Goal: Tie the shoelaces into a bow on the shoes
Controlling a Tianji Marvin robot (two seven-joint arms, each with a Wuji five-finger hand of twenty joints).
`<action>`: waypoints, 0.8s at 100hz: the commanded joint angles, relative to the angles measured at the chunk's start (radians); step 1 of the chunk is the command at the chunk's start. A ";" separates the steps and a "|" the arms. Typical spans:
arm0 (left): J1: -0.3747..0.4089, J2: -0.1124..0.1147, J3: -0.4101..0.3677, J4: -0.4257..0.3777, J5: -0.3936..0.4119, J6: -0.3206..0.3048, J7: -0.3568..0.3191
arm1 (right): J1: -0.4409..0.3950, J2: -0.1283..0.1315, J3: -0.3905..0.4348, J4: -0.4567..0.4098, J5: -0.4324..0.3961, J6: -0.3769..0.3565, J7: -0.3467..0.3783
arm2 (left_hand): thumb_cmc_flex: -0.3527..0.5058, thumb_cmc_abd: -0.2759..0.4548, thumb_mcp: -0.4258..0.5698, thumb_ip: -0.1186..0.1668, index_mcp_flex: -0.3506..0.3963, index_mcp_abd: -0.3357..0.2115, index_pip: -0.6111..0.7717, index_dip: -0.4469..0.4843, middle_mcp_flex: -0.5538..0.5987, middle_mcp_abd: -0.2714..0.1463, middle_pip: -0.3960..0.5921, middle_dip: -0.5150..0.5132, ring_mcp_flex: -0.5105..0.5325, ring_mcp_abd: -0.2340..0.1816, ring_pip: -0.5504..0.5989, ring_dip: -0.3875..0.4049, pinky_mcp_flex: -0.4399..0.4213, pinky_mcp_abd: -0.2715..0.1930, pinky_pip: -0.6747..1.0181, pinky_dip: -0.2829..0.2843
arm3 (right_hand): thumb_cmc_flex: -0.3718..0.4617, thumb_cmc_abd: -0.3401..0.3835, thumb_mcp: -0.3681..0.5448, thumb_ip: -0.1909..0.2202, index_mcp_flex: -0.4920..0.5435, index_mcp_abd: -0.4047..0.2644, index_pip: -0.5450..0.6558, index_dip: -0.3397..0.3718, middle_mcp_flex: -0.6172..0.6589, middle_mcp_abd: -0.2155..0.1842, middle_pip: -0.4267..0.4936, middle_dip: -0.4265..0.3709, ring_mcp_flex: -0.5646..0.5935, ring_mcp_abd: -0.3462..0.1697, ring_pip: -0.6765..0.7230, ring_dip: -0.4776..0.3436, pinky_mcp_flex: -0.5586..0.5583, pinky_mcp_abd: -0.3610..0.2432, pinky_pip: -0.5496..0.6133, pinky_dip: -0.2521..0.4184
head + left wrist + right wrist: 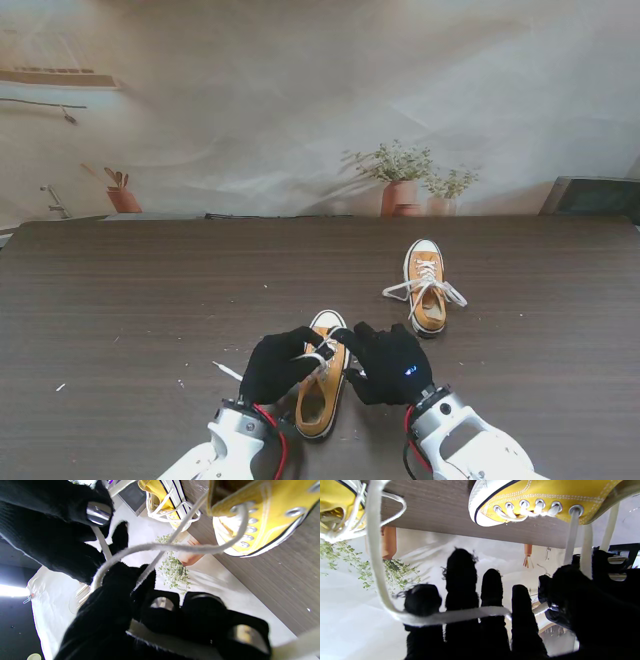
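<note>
The near yellow sneaker (320, 392) lies toe away from me between my two black-gloved hands. My left hand (280, 365) is over its left side, and its fingertips (140, 580) pinch a white shoelace (175, 547) that curves up to the top eyelets of the sneaker (262, 517). My right hand (392, 362) is at the shoe's right side. The other lace (460, 615) runs across its four raised fingers (461, 580) and into the grip by its thumb. The sneaker (540, 495) has its lower eyelets laced.
A second yellow sneaker (428, 285) with white laces tied in a bow lies farther from me to the right. Potted plants (398, 180) stand beyond the table's far edge (320, 218). Small white specks (226, 370) lie on the dark wood left of my hands.
</note>
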 commanded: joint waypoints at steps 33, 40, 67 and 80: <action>0.039 0.011 -0.029 -0.031 0.020 -0.016 -0.019 | 0.028 -0.015 -0.031 0.051 0.006 0.036 -0.072 | 0.031 0.032 -0.028 0.020 -0.019 -0.060 0.008 0.002 0.018 0.010 0.028 0.005 0.045 0.002 0.007 0.028 0.020 -0.003 0.095 -0.009 | -0.120 0.028 -0.100 0.031 -0.251 -0.174 -0.007 -0.060 -0.405 0.011 -0.502 -0.459 -0.556 0.073 -1.022 -0.353 -0.653 -0.038 -0.802 -0.393; 0.045 0.013 -0.034 -0.035 0.025 -0.019 -0.021 | 0.034 -0.019 -0.036 0.060 0.016 0.042 -0.091 | 0.031 0.032 -0.029 0.020 -0.020 -0.062 0.006 0.001 0.017 0.009 0.029 0.006 0.045 0.001 0.006 0.028 0.020 -0.005 0.096 -0.009 | -0.123 0.033 -0.115 0.032 -0.256 -0.221 -0.091 -0.113 -0.418 0.019 -0.586 -0.496 -0.588 0.073 -1.086 -0.397 -0.674 -0.057 -0.843 -0.421; 0.069 0.027 -0.060 -0.049 0.072 -0.026 -0.024 | 0.028 -0.036 -0.049 0.073 0.065 0.081 -0.147 | 0.038 0.043 -0.053 0.025 -0.054 -0.066 -0.111 -0.059 0.014 0.001 0.030 0.017 0.046 -0.014 0.009 0.032 0.021 -0.023 0.102 -0.014 | -0.121 0.040 -0.153 0.033 -0.230 -0.246 -0.269 -0.124 -0.378 0.044 -0.570 -0.476 -0.476 0.090 -1.062 -0.363 -0.645 -0.042 -0.810 -0.428; 0.096 0.033 -0.089 -0.062 0.099 -0.038 -0.017 | 0.010 -0.037 -0.050 0.060 0.056 0.134 -0.141 | 0.037 0.049 -0.072 0.030 -0.067 -0.047 -0.221 -0.080 0.007 -0.001 0.032 0.021 0.046 -0.016 0.008 0.033 0.021 -0.023 0.103 -0.018 | -0.122 0.046 -0.203 0.032 -0.243 -0.302 -0.146 -0.096 -0.416 0.046 -0.343 -0.394 -0.429 0.082 -0.930 -0.271 -0.563 -0.025 -0.710 -0.378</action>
